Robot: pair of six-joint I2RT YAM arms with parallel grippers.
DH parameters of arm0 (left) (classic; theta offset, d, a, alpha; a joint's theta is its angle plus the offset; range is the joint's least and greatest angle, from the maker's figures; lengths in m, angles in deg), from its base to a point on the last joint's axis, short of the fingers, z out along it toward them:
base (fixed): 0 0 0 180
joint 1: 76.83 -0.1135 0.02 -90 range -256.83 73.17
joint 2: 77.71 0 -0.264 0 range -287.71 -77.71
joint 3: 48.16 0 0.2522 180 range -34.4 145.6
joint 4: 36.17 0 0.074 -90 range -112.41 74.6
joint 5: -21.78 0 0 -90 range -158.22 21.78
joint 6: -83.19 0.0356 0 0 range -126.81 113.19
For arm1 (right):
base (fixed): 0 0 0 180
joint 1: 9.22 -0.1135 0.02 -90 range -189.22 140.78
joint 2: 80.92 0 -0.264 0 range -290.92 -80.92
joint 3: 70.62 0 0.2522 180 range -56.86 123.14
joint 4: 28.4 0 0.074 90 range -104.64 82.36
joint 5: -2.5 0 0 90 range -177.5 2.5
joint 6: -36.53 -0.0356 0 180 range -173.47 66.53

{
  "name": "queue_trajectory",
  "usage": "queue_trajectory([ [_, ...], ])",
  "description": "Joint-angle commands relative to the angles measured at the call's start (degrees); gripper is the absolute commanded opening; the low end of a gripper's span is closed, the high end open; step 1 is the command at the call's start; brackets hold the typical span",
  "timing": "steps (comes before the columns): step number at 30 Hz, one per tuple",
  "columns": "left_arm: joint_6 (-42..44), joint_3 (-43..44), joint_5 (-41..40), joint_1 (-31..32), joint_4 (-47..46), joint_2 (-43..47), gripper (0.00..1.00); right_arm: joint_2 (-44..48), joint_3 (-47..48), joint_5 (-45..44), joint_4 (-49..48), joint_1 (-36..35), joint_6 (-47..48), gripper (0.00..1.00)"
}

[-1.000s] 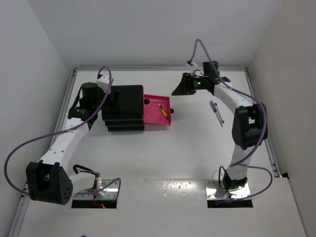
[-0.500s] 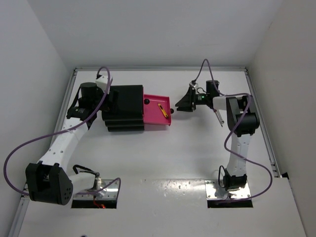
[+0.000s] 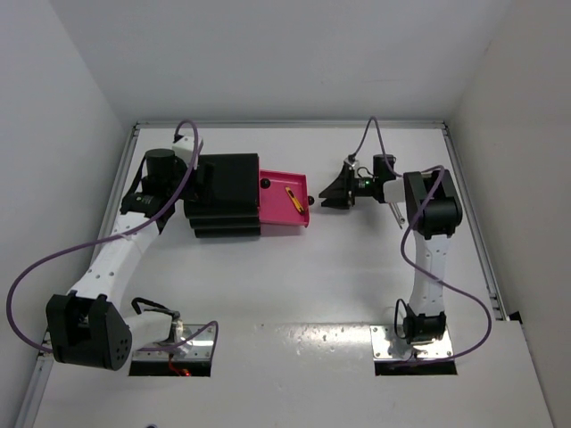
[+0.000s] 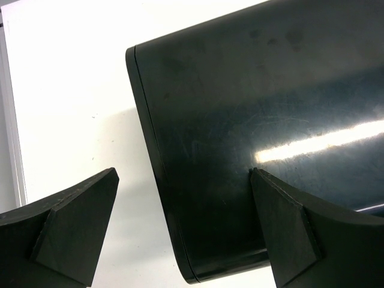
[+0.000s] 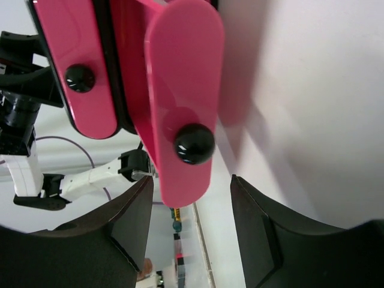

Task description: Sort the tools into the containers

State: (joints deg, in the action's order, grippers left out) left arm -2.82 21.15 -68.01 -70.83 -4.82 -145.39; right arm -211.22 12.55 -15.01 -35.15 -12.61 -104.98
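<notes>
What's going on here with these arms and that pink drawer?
Two robot arms are working at a black cabinet. One pink drawer is pulled out, with a yellow-and-black tool lying in it. The right end effector is open and lined up on the drawer's round black knob without touching it. The left end effector, also open, straddles an edge of the cabinet. Another slim tool lies on the table beside the right arm.

A magenta drawer (image 3: 275,209) stands pulled out toward 3 o'clock from the black cabinet (image 3: 223,183). A yellow-and-black tool (image 3: 292,198) lies slanted inside. A slim tool (image 3: 397,218) lies on the table at the drawer's 3 o'clock.
</notes>
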Motion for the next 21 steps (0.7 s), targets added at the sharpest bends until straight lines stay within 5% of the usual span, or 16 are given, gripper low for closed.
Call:
queue_trajectory([
  [1,-0.47,2.11,0.14,-0.55,0.52,-0.61,1.0,-0.74,1.7,1.34,-2.16,-0.56,0.09,0.55],
  [21,-0.47,1.58,0.14,-0.55,0.52,-2.19,1.0,-5.4,6.17,1.34,-2.78,-4.25,-0.96,0.55],
])
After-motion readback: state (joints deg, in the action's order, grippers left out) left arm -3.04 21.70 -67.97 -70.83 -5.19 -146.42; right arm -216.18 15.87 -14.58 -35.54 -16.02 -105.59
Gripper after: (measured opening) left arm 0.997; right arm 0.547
